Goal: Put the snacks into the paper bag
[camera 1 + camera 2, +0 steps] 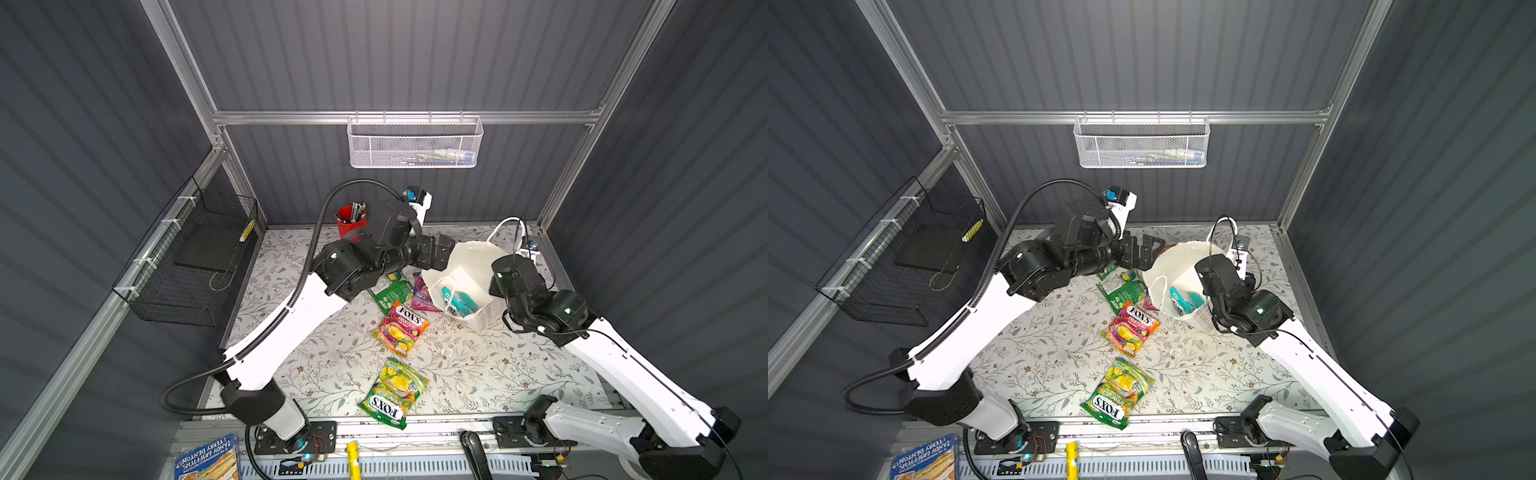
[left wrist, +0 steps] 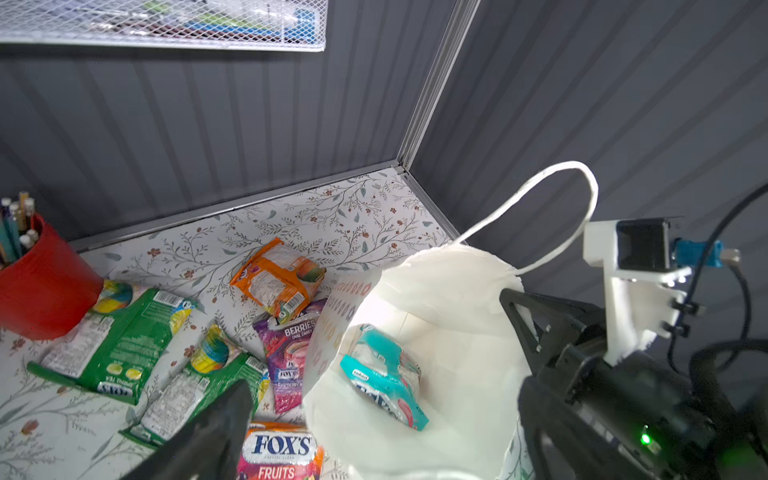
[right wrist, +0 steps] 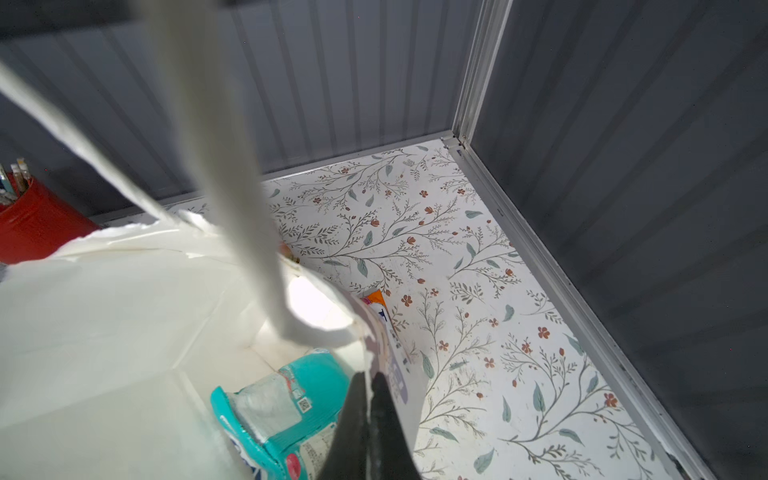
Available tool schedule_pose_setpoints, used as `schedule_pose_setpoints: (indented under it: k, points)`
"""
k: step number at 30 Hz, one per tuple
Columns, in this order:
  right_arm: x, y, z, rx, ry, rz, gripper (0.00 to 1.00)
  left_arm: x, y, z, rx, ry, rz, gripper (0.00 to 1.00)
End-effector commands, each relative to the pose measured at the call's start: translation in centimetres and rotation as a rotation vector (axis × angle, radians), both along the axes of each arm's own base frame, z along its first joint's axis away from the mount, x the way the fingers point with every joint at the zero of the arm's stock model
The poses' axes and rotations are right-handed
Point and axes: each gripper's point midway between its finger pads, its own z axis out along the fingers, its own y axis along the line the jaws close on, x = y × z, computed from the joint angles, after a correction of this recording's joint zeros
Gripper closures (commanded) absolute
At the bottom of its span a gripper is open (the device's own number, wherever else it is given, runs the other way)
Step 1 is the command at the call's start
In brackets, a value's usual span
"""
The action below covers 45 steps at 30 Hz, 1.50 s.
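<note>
**At the bag's mouth: left jaws wide and empty, right jaws nipped on the rim**

From above, in both top views, the paper bag (image 1: 471, 259) (image 1: 1177, 259) stands with its mouth gaping upward. The left gripper (image 1: 444, 251) (image 1: 1148, 251) hangs just beside the bag's rim, on the side toward the red cup (image 1: 349, 226). Its jaws are spread wide with nothing between them. A teal packet (image 1: 457, 301) (image 1: 1183, 301) lies inside the bag, lower than those fingertips and apart from them. The right arm (image 1: 536, 299) reaches to the opposite rim and hides its own fingertips. Outside the bag, on the left gripper's side, lie two green packets (image 1: 390, 291), a purple packet (image 1: 422, 293) and a pink-yellow FOX'S packet (image 1: 401, 328). A green Spring Tea packet (image 1: 392, 392) lies farther from the bag.

In the left wrist view, one black finger (image 2: 220, 424) of the left gripper shows over the packets beside the bag. The teal packet (image 2: 384, 374) rests on the bag's floor, apart from that finger. An orange packet (image 2: 278, 278) lies just beside the bag's patterned side. The right gripper (image 2: 513, 305) bites the far rim.

In the right wrist view, the right gripper (image 3: 370, 395) has its jaws pressed together on the bag's paper edge. The teal packet (image 3: 278, 403) lies just beside them, inside the bag. A cord handle (image 3: 232, 208) crosses in front.
</note>
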Motion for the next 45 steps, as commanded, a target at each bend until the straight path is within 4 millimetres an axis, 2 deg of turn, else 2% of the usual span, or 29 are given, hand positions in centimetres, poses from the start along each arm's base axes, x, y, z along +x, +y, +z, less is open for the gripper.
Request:
schedule_pose_setpoints:
  k: [1, 5, 7, 14, 19, 23, 29, 30, 32, 37, 38, 39, 41, 43, 45]
  points:
    - [-0.5, -1.5, 0.5, 0.032, -0.046, -0.084, 1.0, -0.8, 0.0, -4.5, 0.024, 0.092, 0.02, 0.0]
    - [-0.5, -1.6, 0.4, 0.031, -0.049, -0.099, 1.0, -3.7, -1.0, -7.1, 0.014, 0.153, -0.079, 0.0]
    - [-0.4, -1.7, 0.3, 0.021, -0.045, -0.113, 1.0, -4.9, -1.5, -7.6, 0.005, 0.165, -0.113, 0.0]
    - [0.0, -2.0, -0.1, -0.007, -0.043, -0.147, 1.0, -9.7, -4.8, -8.6, 0.044, 0.147, -0.25, 0.0]
    - [0.5, -1.9, -0.4, -0.03, -0.035, -0.154, 1.0, -12.0, -5.4, -7.5, 0.047, 0.087, -0.285, 0.0]
    - [0.5, -1.8, -0.4, -0.021, -0.033, -0.15, 1.0, -12.6, -6.5, -8.0, 0.098, 0.061, -0.284, 0.0]
    - [0.5, -1.6, -0.6, -0.017, -0.027, -0.136, 1.0, -9.5, -8.3, -9.7, 0.188, 0.013, -0.12, 0.02]
    - [0.5, -1.6, -0.5, -0.016, -0.029, -0.135, 1.0, -8.9, -8.5, -9.7, 0.193, -0.003, -0.088, 0.06]
    - [0.3, -1.7, -0.3, -0.012, -0.034, -0.135, 1.0, -7.6, -8.5, -9.7, 0.21, -0.025, -0.011, 0.2]
    - [0.0, -1.7, 0.3, -0.019, -0.046, -0.097, 1.0, -5.6, -7.8, -8.4, 0.203, -0.076, 0.128, 0.98]
    - [-0.1, -1.8, 0.5, -0.023, -0.048, -0.094, 1.0, -5.4, -7.6, -7.8, 0.193, -0.087, 0.14, 1.0]
    - [-0.2, -1.9, 0.6, -0.029, -0.049, -0.091, 0.95, -5.3, -7.5, -7.0, 0.181, -0.107, 0.144, 1.0]
    - [-0.5, -1.8, 0.8, -0.025, -0.056, -0.067, 0.64, -5.0, -7.3, -5.6, 0.171, -0.144, 0.133, 1.0]
    - [-0.5, -1.2, 1.1, -0.026, -0.058, 0.005, 0.48, -4.1, -6.4, -5.0, 0.188, -0.156, 0.163, 1.0]
    - [-0.8, -1.4, 1.2, -0.025, -0.053, 0.025, 0.32, -3.4, -5.8, -5.2, 0.199, -0.147, 0.17, 1.0]
